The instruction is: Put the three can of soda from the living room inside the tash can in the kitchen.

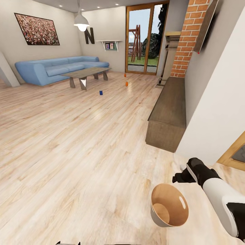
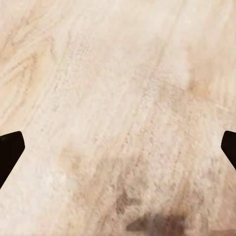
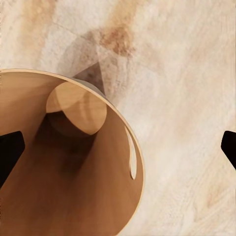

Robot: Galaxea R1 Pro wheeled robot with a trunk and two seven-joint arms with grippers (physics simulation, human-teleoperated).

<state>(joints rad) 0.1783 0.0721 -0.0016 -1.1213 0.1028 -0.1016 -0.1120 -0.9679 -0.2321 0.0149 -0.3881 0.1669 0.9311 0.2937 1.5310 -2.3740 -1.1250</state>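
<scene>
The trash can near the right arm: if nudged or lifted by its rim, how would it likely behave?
The trash can looks thin-walled and empty, so probably light. It tapers to a small base, so a push near the rim may tip it. Its glossy inside could slip under the right gripper.

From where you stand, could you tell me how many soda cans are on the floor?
3. The blue can stands nearest the coffee table; one orange can lies further right, and another orange can sits nearer the glass door.
</scene>
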